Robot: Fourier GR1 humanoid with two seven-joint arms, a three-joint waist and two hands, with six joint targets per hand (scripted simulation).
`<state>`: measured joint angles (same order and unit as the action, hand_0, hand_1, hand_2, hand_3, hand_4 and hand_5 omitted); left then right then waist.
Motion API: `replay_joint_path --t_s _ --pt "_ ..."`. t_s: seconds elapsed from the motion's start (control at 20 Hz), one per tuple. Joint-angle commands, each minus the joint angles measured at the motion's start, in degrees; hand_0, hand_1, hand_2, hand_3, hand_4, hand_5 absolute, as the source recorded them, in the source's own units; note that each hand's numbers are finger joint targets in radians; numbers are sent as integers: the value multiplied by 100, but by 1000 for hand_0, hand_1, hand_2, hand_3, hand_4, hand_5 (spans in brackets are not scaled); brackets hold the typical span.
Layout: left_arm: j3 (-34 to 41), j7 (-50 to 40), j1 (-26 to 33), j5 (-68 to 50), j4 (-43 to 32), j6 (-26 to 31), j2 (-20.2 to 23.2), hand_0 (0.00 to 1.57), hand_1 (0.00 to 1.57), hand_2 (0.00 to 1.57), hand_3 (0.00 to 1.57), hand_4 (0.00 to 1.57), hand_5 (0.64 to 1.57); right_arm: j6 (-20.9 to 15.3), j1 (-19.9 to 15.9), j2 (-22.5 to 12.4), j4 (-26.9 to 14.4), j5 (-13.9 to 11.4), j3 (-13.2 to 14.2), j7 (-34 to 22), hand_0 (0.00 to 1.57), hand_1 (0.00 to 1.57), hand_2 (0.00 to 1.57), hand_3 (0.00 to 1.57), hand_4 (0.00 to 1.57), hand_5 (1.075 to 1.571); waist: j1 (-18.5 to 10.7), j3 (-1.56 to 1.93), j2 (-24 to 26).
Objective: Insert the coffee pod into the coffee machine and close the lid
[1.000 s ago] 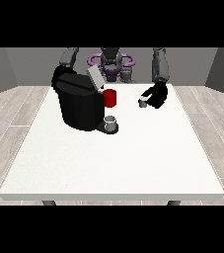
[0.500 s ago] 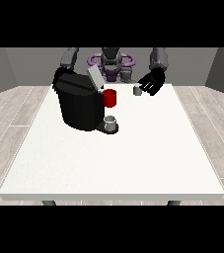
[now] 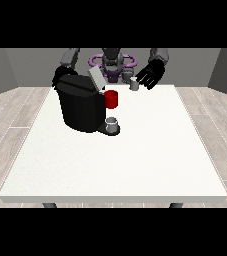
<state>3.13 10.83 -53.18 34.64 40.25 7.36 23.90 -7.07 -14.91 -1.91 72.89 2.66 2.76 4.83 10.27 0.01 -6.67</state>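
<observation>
- A black coffee machine (image 3: 81,107) is seen on the far left part of the white table (image 3: 135,160), its grey lid (image 3: 96,79) raised and tilted back over the top.
- What lies inside the machine's top opening cannot be made out from the front view.
- A red part (image 3: 112,99) is shown at the machine's front, facing the view's right, and below it a small grey cup (image 3: 112,123) is set on the machine's dark base; nothing can be told of the cup's contents.
- The coffee pod (image 3: 134,85) appears as a small grey cylinder, upright, near the table's far edge, to the right of the machine and well apart from its lid.
- The hand at the view's right (image 3: 152,74) is held just beside the pod, on its right and slightly higher, at the end of a grey forearm that descends from the robot's shoulder; its fingers are spread and pointed down towards the table, wide apart, and the pod is grasped in them.
- The hand at the view's left (image 3: 60,76) is seen only in part behind the machine's back edge, and the lie of its fingers cannot be told.
</observation>
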Motion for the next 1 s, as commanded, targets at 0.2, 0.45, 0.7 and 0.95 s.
replay_joint_path --t_s 0.2,0.45,0.7,0.95 --pt "455 -389 -837 -134 -191 39 279 1211 1211 1253 1199 507 1571 51 -325 15 481 -65 -289 -275 0 0 0 0 526 1571 534 -2 -301" --pt "381 -267 -981 -24 -149 -23 222 1260 1260 1318 1258 490 1571 -163 -369 104 472 -183 -276 -124 0 0 0 0 506 1571 528 -1 -508" --pt "300 -465 -1067 154 -281 -301 10 1262 1262 1313 1244 507 1571 -600 -292 184 680 -254 -714 -312 0 0 0 0 549 1571 676 -1 -552" --pt "345 -294 -1065 135 -273 -89 191 1306 1306 1328 1245 487 1571 -116 -315 -209 619 -42 -100 -164 0 0 0 0 459 1571 630 0 -623"
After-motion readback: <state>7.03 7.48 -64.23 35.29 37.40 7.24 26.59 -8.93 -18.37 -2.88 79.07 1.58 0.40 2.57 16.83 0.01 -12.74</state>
